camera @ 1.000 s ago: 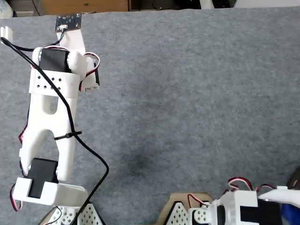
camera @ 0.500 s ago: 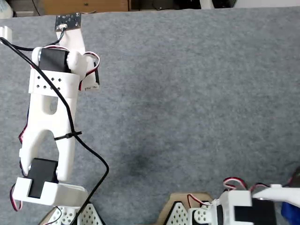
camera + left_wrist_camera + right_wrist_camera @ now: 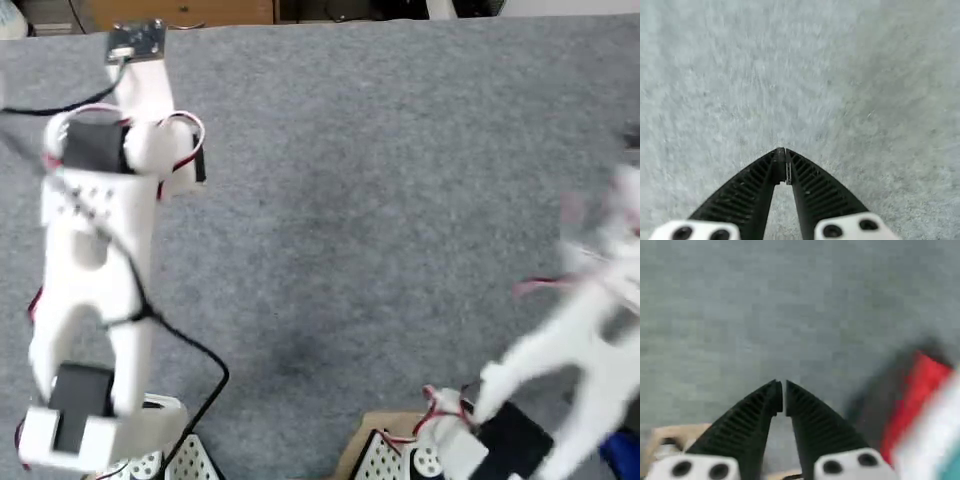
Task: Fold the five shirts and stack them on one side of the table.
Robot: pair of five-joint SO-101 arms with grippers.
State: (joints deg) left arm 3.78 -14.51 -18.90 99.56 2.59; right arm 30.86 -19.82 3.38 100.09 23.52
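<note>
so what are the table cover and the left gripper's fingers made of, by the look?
Table cover: grey felt or low-pile carpet, matte, with fuzzy fibres showing.
Left gripper fingers: probably black plastic, matte, with ribbed inner faces and a rigid look.

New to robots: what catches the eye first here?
A long white plastic robot arm lies stretched over the grey felt table cover at the high view's left. In the right wrist view, the right black ribbed hand is shut, with red, white and teal cloth nearby.
</note>
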